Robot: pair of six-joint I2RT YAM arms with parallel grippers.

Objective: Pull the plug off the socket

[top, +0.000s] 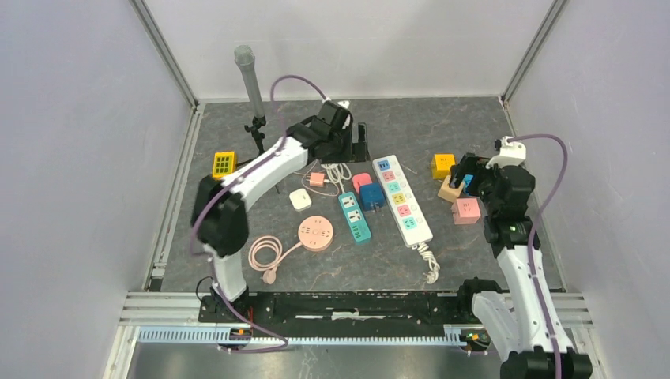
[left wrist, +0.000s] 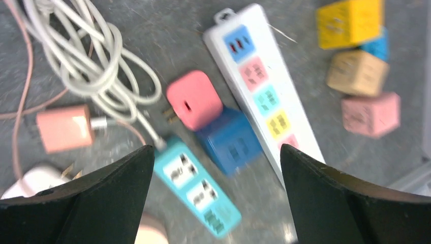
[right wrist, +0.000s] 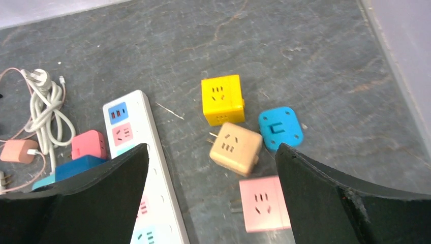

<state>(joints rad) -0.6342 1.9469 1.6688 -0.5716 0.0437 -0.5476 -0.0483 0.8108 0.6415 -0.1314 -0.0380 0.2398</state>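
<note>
Both sets of jaws stand wide apart and hold nothing.

Left gripper (left wrist: 216, 147): the likeliest target sits dead centre in its wrist view. The pink adapter (left wrist: 194, 99) is butted against the blue cube (left wrist: 228, 140), the two touching face to face. The view is blurred, so you cannot tell whether they are actually mated. The pink adapter's own prongs stick out bare at its left side, so any joint would be on the face towards the blue cube.

Key relation: the pair's long axis runs on a diagonal, from upper left to lower right of that frame. The jaw gap runs straight across, left to right. You will probably need some wrist rotation before the fingers can square up on one body.

The blue cube lies between the fingertips in the picture. The teal strip (left wrist: 195, 190) is just beside it at lower left, and the white strip (left wrist: 259, 91) just beside it at right. Entry looks tight on both flanks.

Right gripper (right wrist: 212, 145): in its wrist view the tan cube (right wrist: 236, 148) and the cyan plug (right wrist: 280, 128) lie between its fingertips. The pink and blue pair is at the far left edge of that frame, well apart from it.

Judgement: the left arm is the nearer one for this pair.
</note>
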